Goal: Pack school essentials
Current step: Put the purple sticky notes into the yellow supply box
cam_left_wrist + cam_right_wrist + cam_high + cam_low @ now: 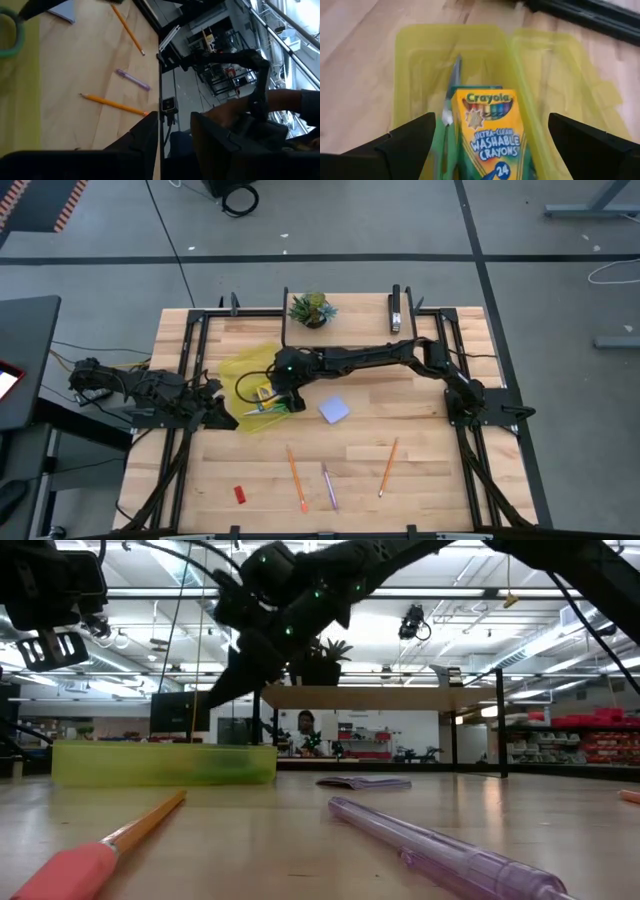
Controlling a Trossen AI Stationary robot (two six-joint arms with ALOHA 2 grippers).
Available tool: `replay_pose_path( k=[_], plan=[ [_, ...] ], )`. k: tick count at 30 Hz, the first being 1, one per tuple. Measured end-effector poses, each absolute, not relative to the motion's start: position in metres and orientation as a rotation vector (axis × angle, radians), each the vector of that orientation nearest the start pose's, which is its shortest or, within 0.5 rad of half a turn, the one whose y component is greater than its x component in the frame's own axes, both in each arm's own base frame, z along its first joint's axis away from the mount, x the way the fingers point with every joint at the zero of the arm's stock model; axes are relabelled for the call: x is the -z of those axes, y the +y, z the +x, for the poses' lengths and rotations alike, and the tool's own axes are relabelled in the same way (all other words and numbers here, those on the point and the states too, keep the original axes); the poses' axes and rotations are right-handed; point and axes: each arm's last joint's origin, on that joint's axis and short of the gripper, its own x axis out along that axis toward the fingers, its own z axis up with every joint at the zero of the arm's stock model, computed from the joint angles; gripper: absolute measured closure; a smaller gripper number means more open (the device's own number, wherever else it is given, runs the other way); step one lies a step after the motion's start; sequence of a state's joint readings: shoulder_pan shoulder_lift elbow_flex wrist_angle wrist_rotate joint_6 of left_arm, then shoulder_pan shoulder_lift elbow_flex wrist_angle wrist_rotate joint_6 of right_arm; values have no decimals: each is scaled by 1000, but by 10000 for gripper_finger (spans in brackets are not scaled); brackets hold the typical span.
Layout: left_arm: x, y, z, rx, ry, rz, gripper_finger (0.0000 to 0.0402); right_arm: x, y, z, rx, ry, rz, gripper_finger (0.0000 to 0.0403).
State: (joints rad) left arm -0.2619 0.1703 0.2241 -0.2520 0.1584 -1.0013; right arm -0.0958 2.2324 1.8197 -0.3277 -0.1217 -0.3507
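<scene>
Right gripper (487,142) spread wide and empty above the translucent yellow-green plastic case (420,60), yellow Crayola crayon box (487,135) and green-handled scissors (451,117) inside it, visible in the right wrist view, left gripper (222,412) beside the case, whether it grips anything unclear.

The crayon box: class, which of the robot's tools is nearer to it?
Right. The right tool hangs open directly over the crayon box in the yellow case; the left tool sits at the case's edge.
</scene>
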Motion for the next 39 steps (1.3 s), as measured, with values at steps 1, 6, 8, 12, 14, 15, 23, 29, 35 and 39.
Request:
replay_pose_path(
  k=[1, 6, 8, 12, 14, 15, 23, 29, 35, 39],
  plan=[
    [-202, -29, 91, 280, 398, -971, 280, -206, -44, 499, -144, 723, -240, 8],
    [-197, -29, 92, 252, 436, -963, 275, -226, -38, 489, -97, 758, -136, 8],
    [-196, -29, 94, 232, 433, -933, 272, -233, -30, 484, -92, 777, -98, 8],
    [-194, -28, 97, 175, 424, -858, 262, -234, -12, 474, -113, 876, -62, 8],
    [-192, -28, 99, 153, 432, -823, 255, -233, -1, 470, -143, 913, -54, 8],
    [-192, -28, 99, 150, 431, -808, 252, -232, 5, 469, -156, 930, -48, 8],
    [-189, -29, 102, 135, 460, -796, 234, -225, 53, 456, -259, 1058, -23, 8],
    [-189, -29, 102, 137, 458, -790, 236, -219, 74, 439, -279, 1218, -16, 8],
    [-189, -29, 102, 143, 456, -765, 236, -216, 76, 429, -214, 1331, 14, 8],
    [-189, -29, 102, 143, 455, -765, 235, -215, 68, 429, 6, 1342, 27, 8]
  ],
)
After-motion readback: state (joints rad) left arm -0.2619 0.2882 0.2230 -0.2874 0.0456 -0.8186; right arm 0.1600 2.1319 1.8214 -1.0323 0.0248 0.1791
